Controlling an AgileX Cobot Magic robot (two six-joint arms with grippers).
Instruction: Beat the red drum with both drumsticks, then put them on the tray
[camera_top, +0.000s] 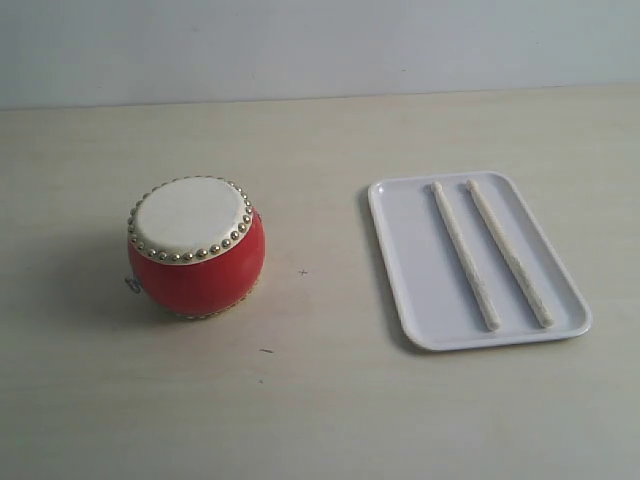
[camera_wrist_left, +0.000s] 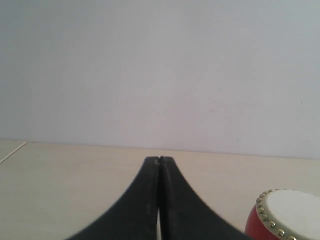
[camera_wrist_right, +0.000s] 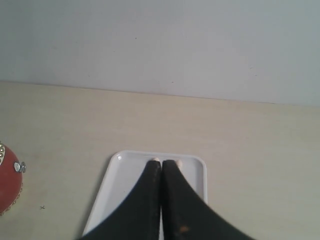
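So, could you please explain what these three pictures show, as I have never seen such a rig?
It is a two-armed robot. One picture comes from a camera off the arms, looking down on the table: a red drum on the left, and a white tray on the right with two drumsticks lying side by side in it. The other two come from a camera on each wrist. The black shapes there are the left jaws and right jaws, both shut, holding nothing.

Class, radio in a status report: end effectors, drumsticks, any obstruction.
Left end effector shut, empty. Right end effector shut, empty. Both drumsticks side by side on tray; red drum apart. Nothing blocking.
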